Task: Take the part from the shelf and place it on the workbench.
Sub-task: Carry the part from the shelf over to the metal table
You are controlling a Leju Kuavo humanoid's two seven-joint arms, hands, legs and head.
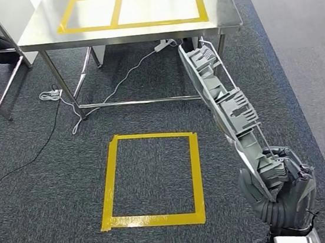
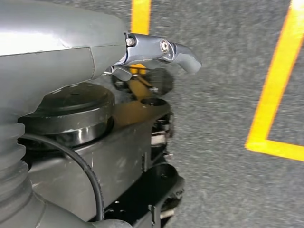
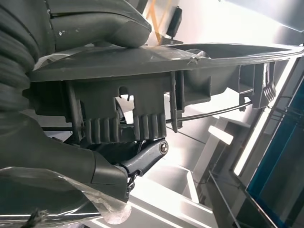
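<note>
Head view, left to right: white cable (image 1: 59, 98) loops on the dark carpet by the table leg, far forward and left of the right hand (image 1: 286, 192). Steel workbench (image 1: 42, 29) stands across the top of the scene, yellow tape outlines on its surface, well ahead of that hand. Yellow tape square (image 1: 152, 182) on the carpet lies just left of the right hand, at floor level. Right hand sits low at the robot's right side, fingers wrapped around the near end of the part (image 1: 225, 99). Part is a long grey moulded plastic piece with ribbed clips and a thin wire rod along it; it rises from the hand and slants forward and left, far end close under the workbench edge. It is off the bench, carried in the air.

Left wrist view: left hand (image 2: 157, 52) hangs over carpet and yellow tape, one dark finger stretched out; whether it is released or clenched I cannot tell.

Right wrist view: thumb above, dark fingers (image 3: 143, 159) below, part (image 3: 161, 61) clamped between.
</note>
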